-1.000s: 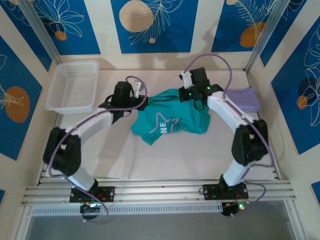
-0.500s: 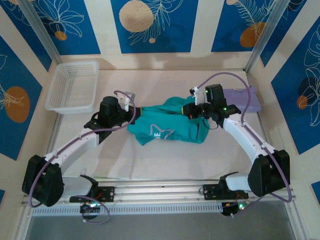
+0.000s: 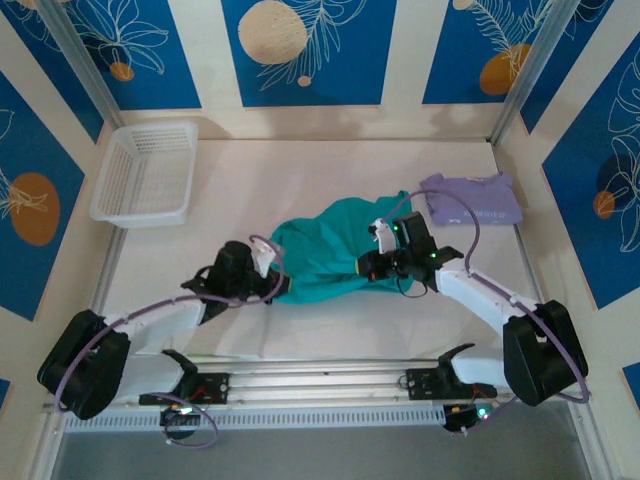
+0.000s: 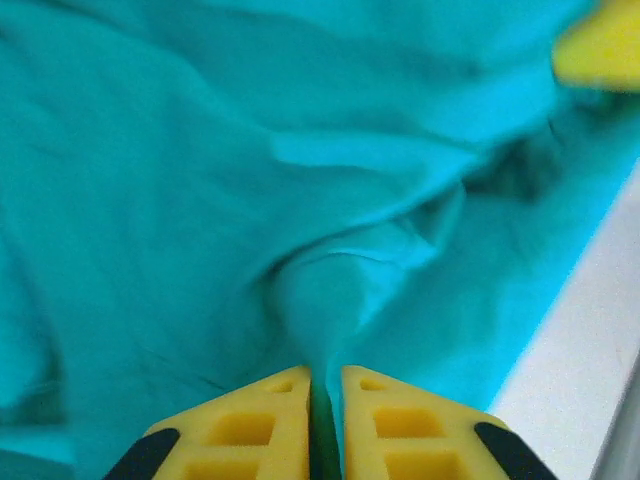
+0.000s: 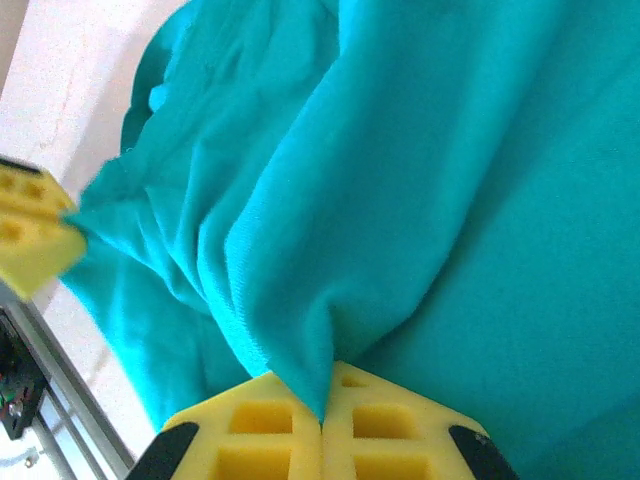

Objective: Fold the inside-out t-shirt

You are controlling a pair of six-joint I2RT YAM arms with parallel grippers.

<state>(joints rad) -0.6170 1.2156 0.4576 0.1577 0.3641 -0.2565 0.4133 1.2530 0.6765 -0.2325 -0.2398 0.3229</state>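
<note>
Inside-out t-shirt [image 3: 335, 255] crumpled | left claw [image 4: 322, 378] pinching it | right claw [image 5: 322, 392] pinching it

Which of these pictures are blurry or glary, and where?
Left wrist: the teal-green cloth t-shirt looks soft and smeared. Right wrist: its weave is crisp, but the pale table glares white. Top external: even light, sharp.

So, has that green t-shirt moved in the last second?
Yes. The t-shirt has slid toward the near edge of the table, away from the folded lavender shirt, which stayed put.
</note>
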